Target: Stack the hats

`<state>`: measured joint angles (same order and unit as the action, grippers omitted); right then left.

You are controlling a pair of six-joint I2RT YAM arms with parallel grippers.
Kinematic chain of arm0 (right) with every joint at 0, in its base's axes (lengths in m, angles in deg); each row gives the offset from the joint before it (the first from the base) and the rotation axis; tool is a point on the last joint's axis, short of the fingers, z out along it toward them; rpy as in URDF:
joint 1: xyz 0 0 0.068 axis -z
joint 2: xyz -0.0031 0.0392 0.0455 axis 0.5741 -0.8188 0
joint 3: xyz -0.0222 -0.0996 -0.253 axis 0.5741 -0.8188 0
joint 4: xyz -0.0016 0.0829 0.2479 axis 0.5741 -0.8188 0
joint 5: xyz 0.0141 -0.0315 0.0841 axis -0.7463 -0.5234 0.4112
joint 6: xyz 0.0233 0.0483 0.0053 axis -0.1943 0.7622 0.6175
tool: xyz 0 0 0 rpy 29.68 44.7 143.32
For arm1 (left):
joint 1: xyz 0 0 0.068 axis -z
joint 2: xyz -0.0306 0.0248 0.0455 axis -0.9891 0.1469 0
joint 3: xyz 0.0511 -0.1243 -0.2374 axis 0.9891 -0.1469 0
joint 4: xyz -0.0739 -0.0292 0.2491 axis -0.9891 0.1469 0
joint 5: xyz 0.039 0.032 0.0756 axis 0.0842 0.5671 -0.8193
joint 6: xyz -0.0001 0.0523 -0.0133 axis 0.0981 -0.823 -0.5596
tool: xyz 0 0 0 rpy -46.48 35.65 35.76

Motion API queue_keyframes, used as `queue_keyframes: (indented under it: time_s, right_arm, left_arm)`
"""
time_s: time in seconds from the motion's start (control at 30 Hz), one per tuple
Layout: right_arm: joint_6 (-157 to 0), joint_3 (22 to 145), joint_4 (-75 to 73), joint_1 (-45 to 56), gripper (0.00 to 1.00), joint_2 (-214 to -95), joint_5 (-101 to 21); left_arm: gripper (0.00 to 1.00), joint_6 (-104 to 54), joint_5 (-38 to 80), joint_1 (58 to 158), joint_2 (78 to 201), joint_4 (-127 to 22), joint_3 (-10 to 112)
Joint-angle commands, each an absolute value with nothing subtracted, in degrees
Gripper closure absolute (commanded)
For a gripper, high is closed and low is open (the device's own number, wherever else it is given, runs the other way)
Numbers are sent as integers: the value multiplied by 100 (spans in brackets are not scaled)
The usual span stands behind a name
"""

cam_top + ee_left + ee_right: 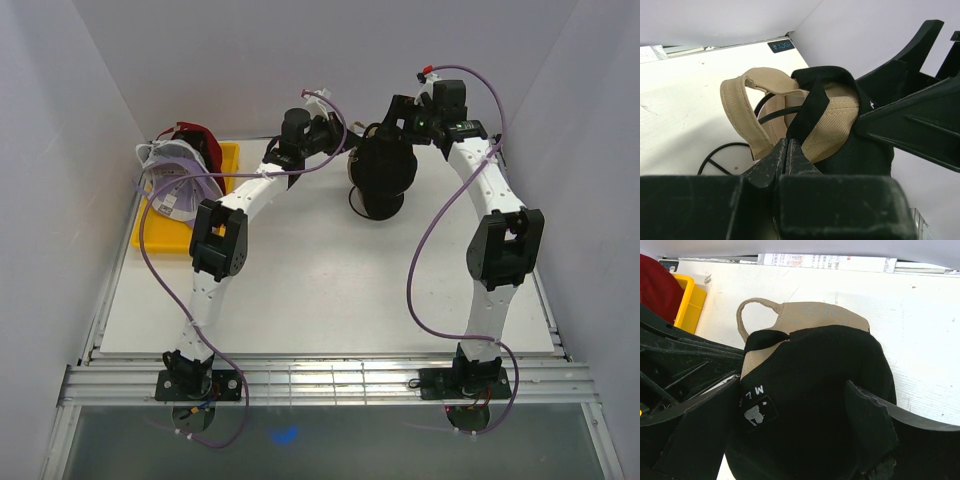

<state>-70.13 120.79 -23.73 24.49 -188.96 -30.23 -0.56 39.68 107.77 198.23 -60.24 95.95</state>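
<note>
The black hat (382,172) is at the back middle of the table, tan lining up in the left wrist view (832,125) and its logo showing in the right wrist view (810,380). My left gripper (345,148) is shut on the black hat's edge (786,150). My right gripper (395,122) is open, its fingers wide on either side of the hat's crown (792,386). The dark red hat (195,135), the white hat (158,160) and the lavender hat (182,188) are piled in the yellow tray (228,158) at the back left.
The tray's corner (690,302) and the dark red hat (655,285) show at the right wrist view's left edge. A thin black wire hat stand rests on the table under the black hat. White walls close in the back and both sides.
</note>
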Motion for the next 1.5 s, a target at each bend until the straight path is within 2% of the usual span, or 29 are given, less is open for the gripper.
queue_keyframes:
  time_s: [0.0,0.03,0.07,0.8,1.03,1.47]
  right_arm:
    - [-7224,12052,-3057,2353,12,-18846,-3171]
    - [-7224,12052,-3065,2344,12,-18837,-3206]
    - [-7224,12043,-3065,2344,12,-18802,-3224]
    - [-6960,11964,-2881,2344,6,-18187,-3637]
    - [-6899,11990,-2951,2344,6,-18204,-3725]
    - [-6855,11454,-2758,2344,7,-18020,-3734]
  left_arm:
    - [93,-104,3931,10792,19853,-5831,9795]
    - [99,-104,3904,10792,19853,-5796,9795]
    - [100,-104,3869,10792,19862,-5778,9795]
    - [100,308,2841,10607,19994,-4794,9838]
    - [100,326,2779,10572,20257,-4354,10225]
    - [100,274,3078,10528,20161,-4704,10015]
